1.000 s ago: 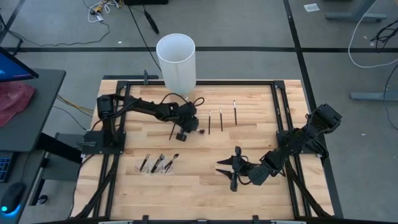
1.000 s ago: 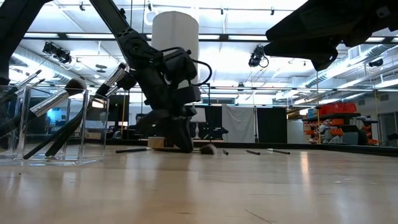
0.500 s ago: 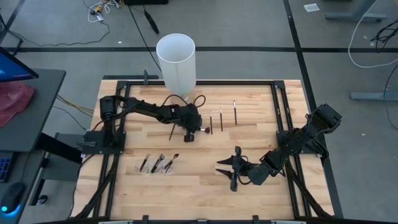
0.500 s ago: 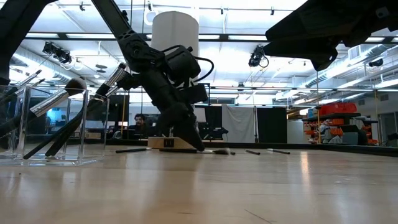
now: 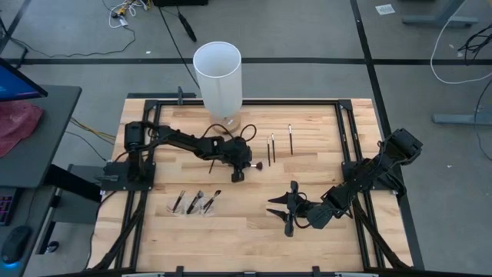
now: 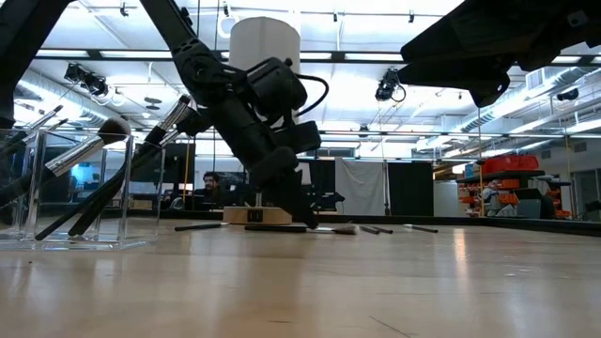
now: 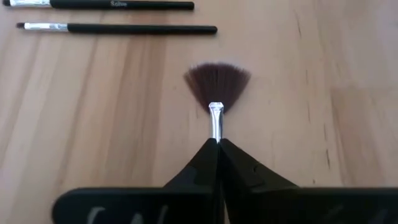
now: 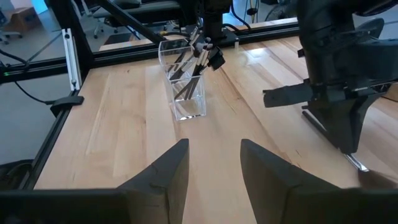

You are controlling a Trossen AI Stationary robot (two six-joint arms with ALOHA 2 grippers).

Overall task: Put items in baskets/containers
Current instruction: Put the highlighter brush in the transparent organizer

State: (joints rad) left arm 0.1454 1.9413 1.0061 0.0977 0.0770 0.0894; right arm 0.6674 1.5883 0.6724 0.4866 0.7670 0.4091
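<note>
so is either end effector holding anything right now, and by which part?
Left end effector is shut on the fan brush, gripping its silvery ferrule just behind the bristles. Right end effector is open, holding nothing.

The right gripper (image 8: 214, 163) hovers over bare wood table (image 8: 124, 112), its two dark fingers (image 8: 166, 171) spread apart with nothing between them. Farther off stands a clear container (image 8: 183, 84) holding several brushes (image 8: 198, 59) (handles leaning), the left arm (image 8: 336, 81) beside it.
</note>
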